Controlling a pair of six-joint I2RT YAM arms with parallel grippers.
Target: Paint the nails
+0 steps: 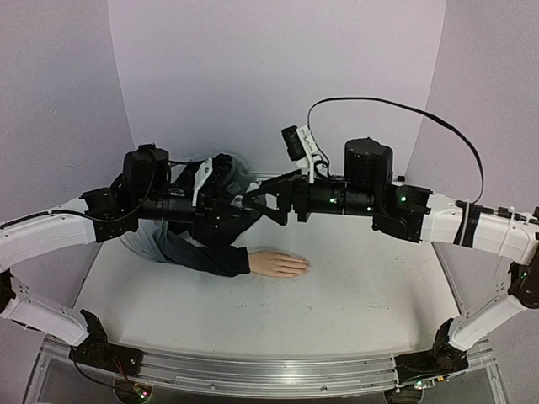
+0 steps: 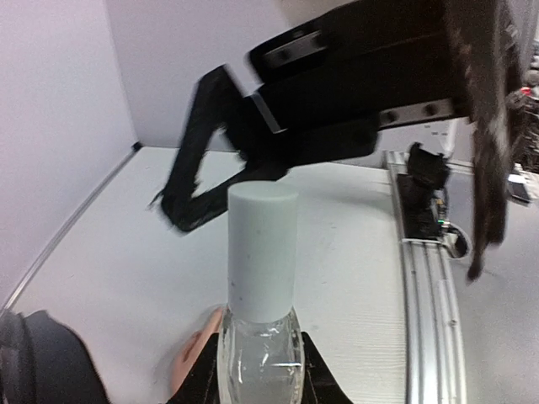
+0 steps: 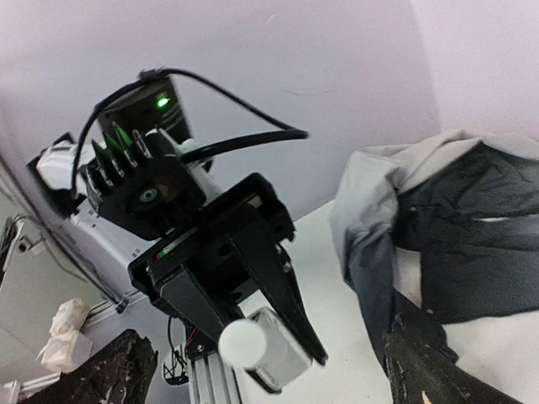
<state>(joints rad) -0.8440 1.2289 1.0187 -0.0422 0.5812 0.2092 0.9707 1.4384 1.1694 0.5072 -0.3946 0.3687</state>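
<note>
Nails (image 1: 303, 268) are on the mannequin hand (image 1: 278, 264), lying flat near the middle of the table (image 1: 362, 286), sleeve (image 1: 202, 252) trailing left. Above it, the left gripper (image 3: 265, 349) is clamped on a small white-capped bottle (image 2: 263, 252). The right gripper (image 1: 259, 202) sits by the cap, fingers spread wide.

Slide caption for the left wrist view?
Left gripper clamps a clear bottle with white cylindrical cap; open right gripper faces it.

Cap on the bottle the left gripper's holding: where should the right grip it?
Take the white cap by its straight cylindrical side, right gripper coming end-on along its axis. The clear bottle body is clamped in the left gripper, so only the cap stands free.
</note>
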